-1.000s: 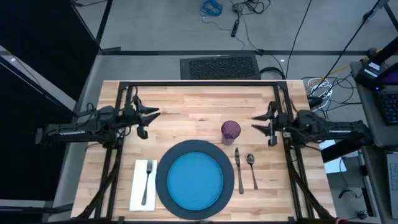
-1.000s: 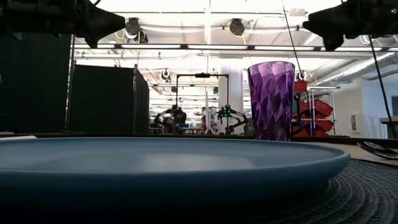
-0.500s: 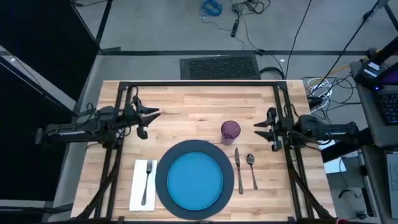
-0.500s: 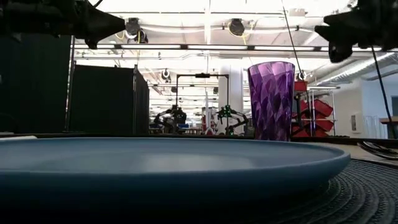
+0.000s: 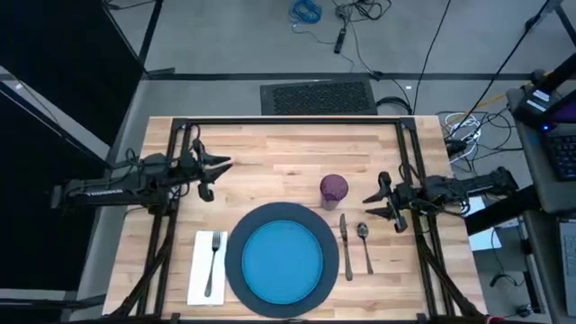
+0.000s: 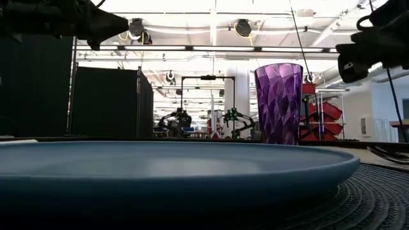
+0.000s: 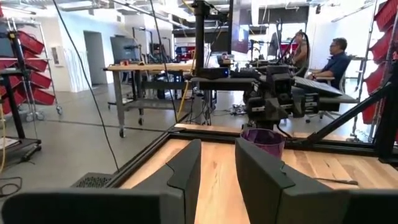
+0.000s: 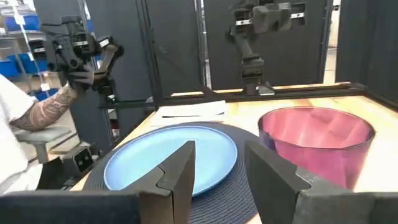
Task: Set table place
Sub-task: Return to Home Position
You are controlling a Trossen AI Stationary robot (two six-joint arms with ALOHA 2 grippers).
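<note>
Overhead cam catches the fork (image 5: 213,262) on the napkin (image 5: 200,274) left of the charger (image 5: 238,236), knife (image 5: 346,246) and spoon (image 5: 364,244) right of it on the surface (image 5: 270,153), while the low cam mostly gets the blue plate (image 6: 160,161) and purple cup (image 6: 278,102); left end effector (image 5: 227,165) and right end effector (image 5: 371,206) reach in level from opposite sides, parted and empty.
</note>
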